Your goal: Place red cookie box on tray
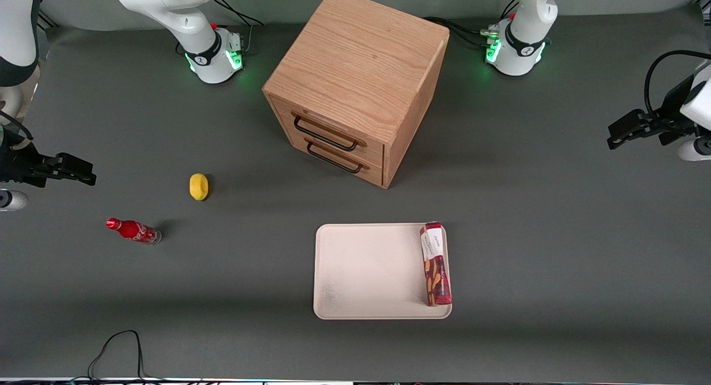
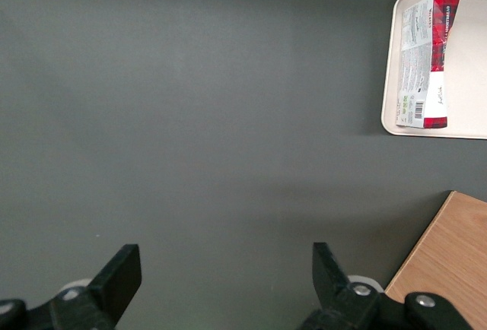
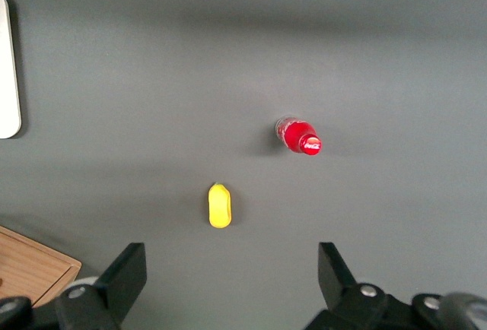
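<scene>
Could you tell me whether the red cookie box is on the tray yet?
Yes: the red cookie box stands on its long narrow side inside the tray; the open gripper is well clear.

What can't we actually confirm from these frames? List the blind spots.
- Red cookie box on the tray: the small print on its white panel is too small to read in either view.
- Tray: cut off by the frame edge in the left wrist view.
- Drawer cabinet: drawers look shut, so contents are hidden.
- Claw: open over bare table at the working arm's end; its upper body is out of frame.
</scene>
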### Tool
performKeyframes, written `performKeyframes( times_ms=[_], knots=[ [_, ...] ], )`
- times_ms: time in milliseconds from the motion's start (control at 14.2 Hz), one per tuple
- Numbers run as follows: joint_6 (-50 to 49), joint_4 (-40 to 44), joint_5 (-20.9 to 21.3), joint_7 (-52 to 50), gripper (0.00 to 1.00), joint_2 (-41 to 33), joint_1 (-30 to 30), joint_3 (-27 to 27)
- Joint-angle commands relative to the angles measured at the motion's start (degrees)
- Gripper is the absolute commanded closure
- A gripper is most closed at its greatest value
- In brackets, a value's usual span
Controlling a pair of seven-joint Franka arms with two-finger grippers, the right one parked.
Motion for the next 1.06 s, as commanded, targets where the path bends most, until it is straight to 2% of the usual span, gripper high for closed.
performKeyframes(
  times_ms=[0, 989],
  knots=[
    [-1.26, 1.17, -0.74, 1.25, 0.0, 0.26, 1.26, -0.85],
    [-4.16, 1.17, -0.66, 2.48, 0.0, -0.01, 1.35, -0.23]
  ],
)
